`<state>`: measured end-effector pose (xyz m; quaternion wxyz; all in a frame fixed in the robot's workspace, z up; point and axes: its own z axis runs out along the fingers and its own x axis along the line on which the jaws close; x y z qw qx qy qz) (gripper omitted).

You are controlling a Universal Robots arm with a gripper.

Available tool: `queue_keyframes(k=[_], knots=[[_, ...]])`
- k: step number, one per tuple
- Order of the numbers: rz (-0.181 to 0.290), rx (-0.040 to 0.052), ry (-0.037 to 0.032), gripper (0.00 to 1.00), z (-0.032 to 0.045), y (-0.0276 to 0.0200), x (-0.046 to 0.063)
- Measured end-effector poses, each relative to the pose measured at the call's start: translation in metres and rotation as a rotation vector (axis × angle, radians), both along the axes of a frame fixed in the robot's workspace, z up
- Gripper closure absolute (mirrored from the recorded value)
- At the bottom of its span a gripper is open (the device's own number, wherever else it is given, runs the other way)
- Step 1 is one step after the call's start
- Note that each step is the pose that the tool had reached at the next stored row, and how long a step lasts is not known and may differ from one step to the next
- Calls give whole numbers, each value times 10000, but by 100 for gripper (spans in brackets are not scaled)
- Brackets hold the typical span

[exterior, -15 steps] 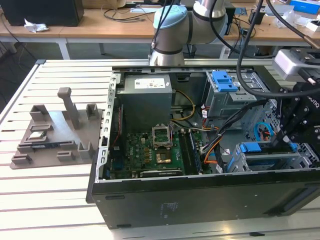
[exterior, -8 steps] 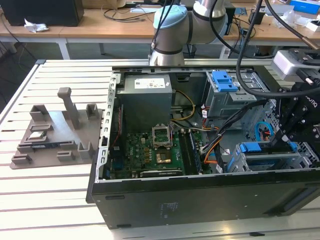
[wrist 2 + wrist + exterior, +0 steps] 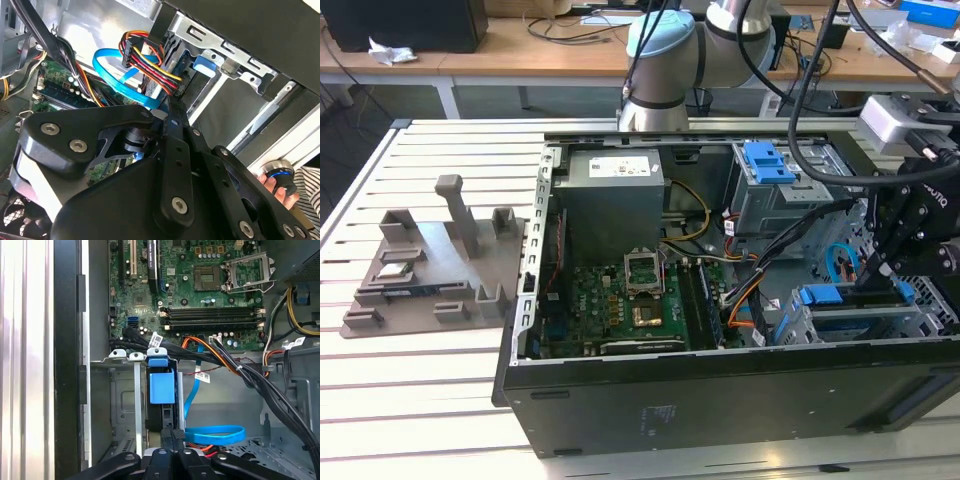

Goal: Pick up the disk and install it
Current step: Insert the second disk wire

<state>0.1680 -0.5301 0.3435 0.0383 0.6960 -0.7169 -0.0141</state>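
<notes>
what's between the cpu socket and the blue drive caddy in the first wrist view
In the first wrist view, the RAM slots and a bundle of black cables lie between the CPU socket and the disk.

No print is legible. In the exterior view, a white label [image 3: 625, 167] sits on the power supply [image 3: 615, 205] at upper middle. A small white mark [image 3: 660, 413] sits on the side panel [image 3: 740, 395] at lower middle. Cable tags [image 3: 156, 339] in the first wrist view are equally unreadable.
</notes>
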Motion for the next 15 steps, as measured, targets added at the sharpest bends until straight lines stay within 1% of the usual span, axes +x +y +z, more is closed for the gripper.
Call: queue_keyframes(k=[11, 12, 13, 14, 15], knots=[[0, 2, 0, 89, -18, 0, -24], [0, 2, 0, 82, -18, 0, -26], [0, 2, 0, 82, -14, 1, -26], [0, 8, -2, 82, 2, 1, -26], [-1, 2, -8, 82, 52, 2, -26]])
